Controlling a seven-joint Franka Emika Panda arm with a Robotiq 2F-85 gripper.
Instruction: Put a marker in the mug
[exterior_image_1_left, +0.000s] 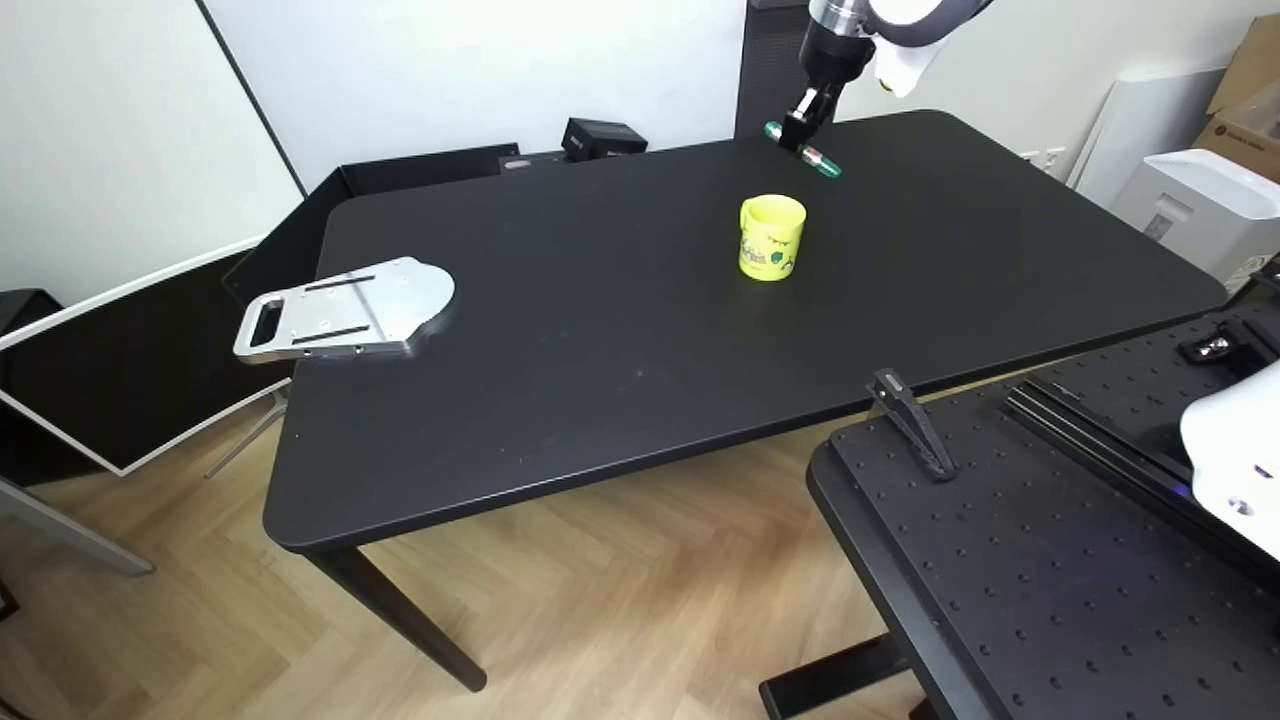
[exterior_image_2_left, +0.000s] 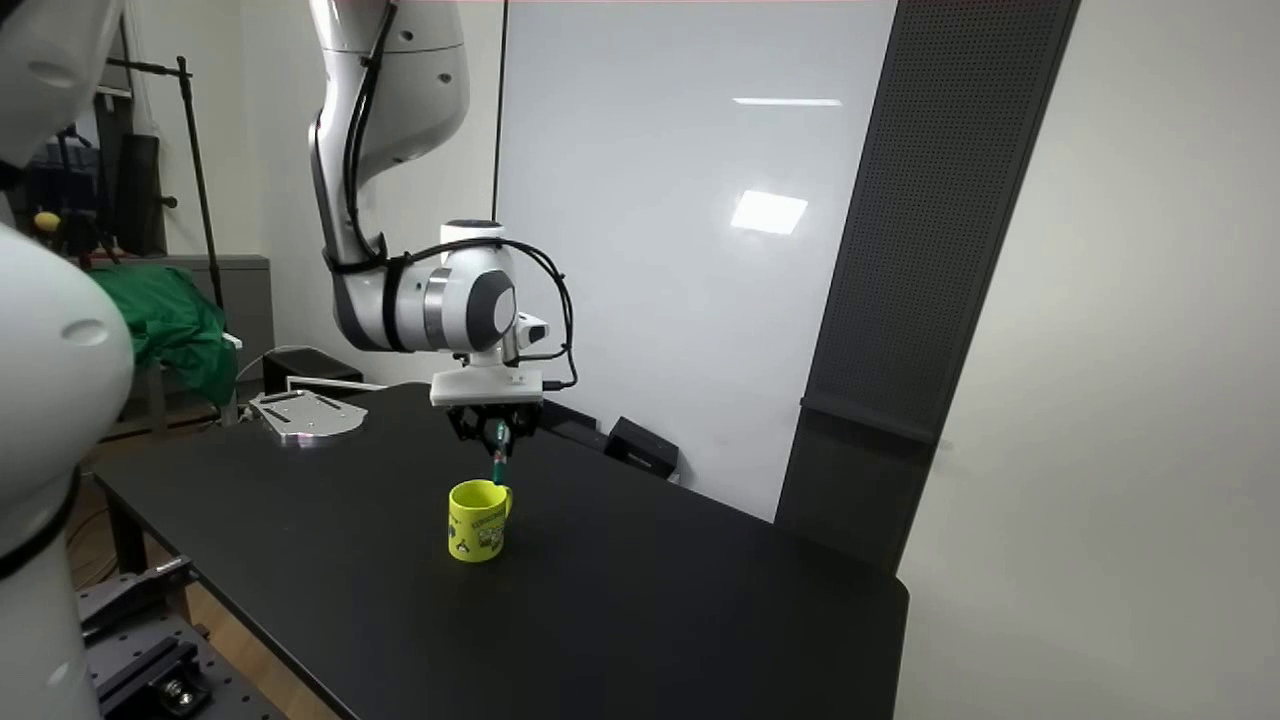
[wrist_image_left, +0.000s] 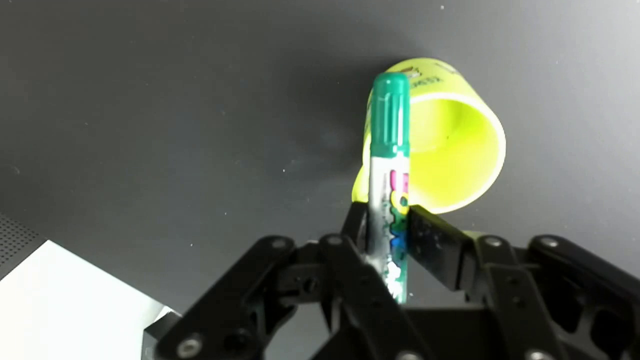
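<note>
The mug (exterior_image_1_left: 770, 245) is bright yellow with small dark and coloured prints and stands upright on the black table, open end up. It also shows in an exterior view (exterior_image_2_left: 476, 522) and in the wrist view (wrist_image_left: 457, 165). The marker (wrist_image_left: 389, 135) has a green cap and a white body with coloured print. My gripper (wrist_image_left: 388, 215) is shut on the marker's body, and the cap end sticks out beyond the fingertips. In the wrist view the marker crosses in front of the mug's rim. In an exterior view the marker (exterior_image_1_left: 822, 164) is tilted, raised and apart from the mug.
A silver-white plate with a handle slot (exterior_image_1_left: 350, 305) lies at one table end and overhangs the edge. A black box (exterior_image_1_left: 603, 138) stands beyond the table's far edge. A clamp (exterior_image_1_left: 912, 425) sits on the bench by the near edge. A whiteboard (exterior_image_2_left: 690, 200) stands behind the table.
</note>
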